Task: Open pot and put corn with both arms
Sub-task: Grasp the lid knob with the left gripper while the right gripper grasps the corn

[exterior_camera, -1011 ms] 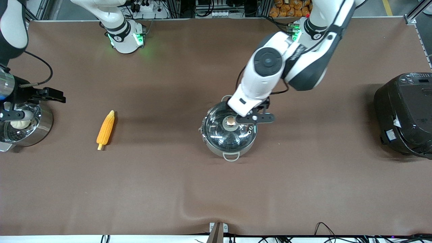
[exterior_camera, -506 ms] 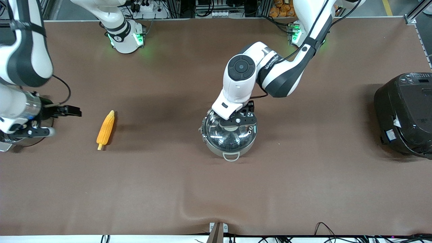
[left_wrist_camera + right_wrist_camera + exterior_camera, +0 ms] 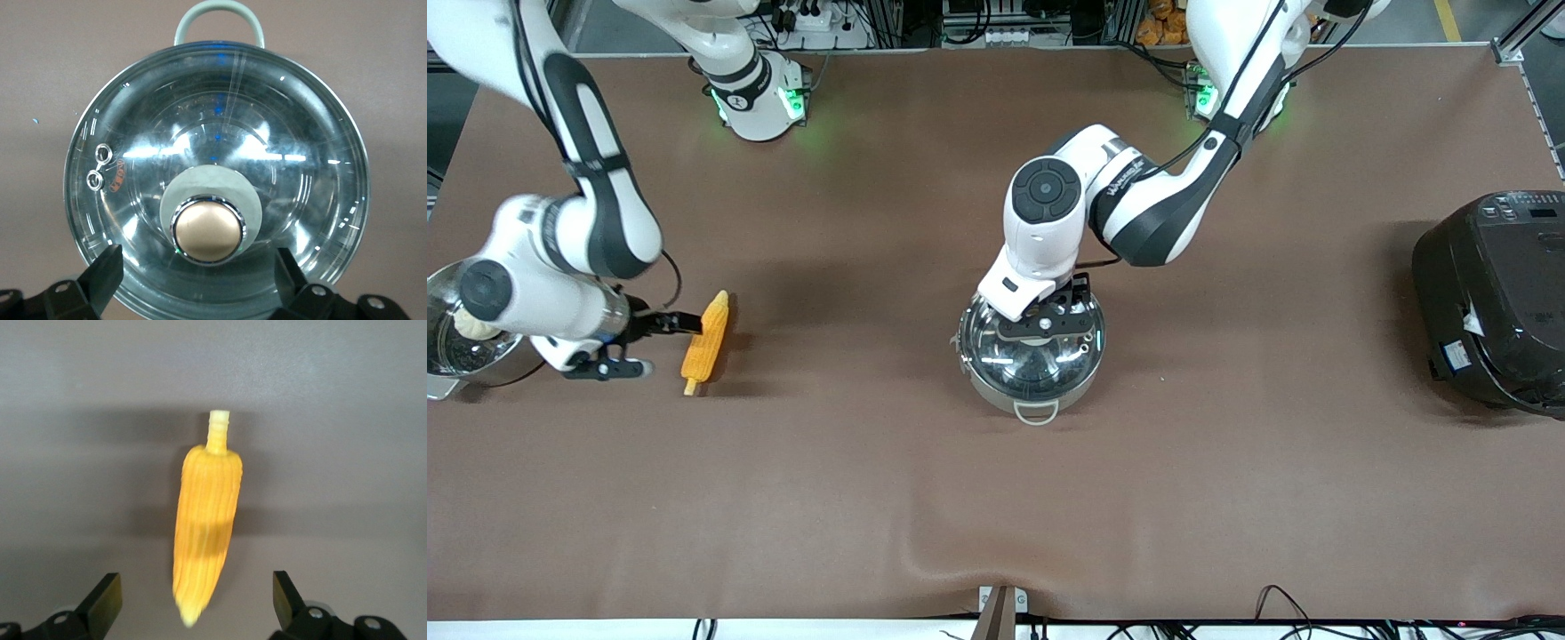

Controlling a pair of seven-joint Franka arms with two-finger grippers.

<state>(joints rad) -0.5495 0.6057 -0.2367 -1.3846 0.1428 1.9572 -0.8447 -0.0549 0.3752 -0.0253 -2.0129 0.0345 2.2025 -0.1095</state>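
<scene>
Brown cloth covers your table [image 3: 1227, 462]. Your left gripper [image 3: 1047, 325] hangs spread above the shiny steel pot's [image 3: 1032, 347] glass lid [image 3: 217, 180]. Your right gripper [image 3: 645, 345] hangs spread beside the yellow-orange corn cob [image 3: 706, 342].

Brown table cover [image 3: 996, 498] spans whole work surface, one wrinkle rising at edge nearest front camera.

Black rice cooker [image 3: 1494, 298] sits at left arm's end of table, lid shut, control panel on top, white label on side.

Steel pot [image 3: 454, 351] sits at right arm's end of table, partly hidden; white bun [image 3: 470, 324] inside.

Small metal bracket [image 3: 1000, 604] at table's near edge, mid-width.
</scene>
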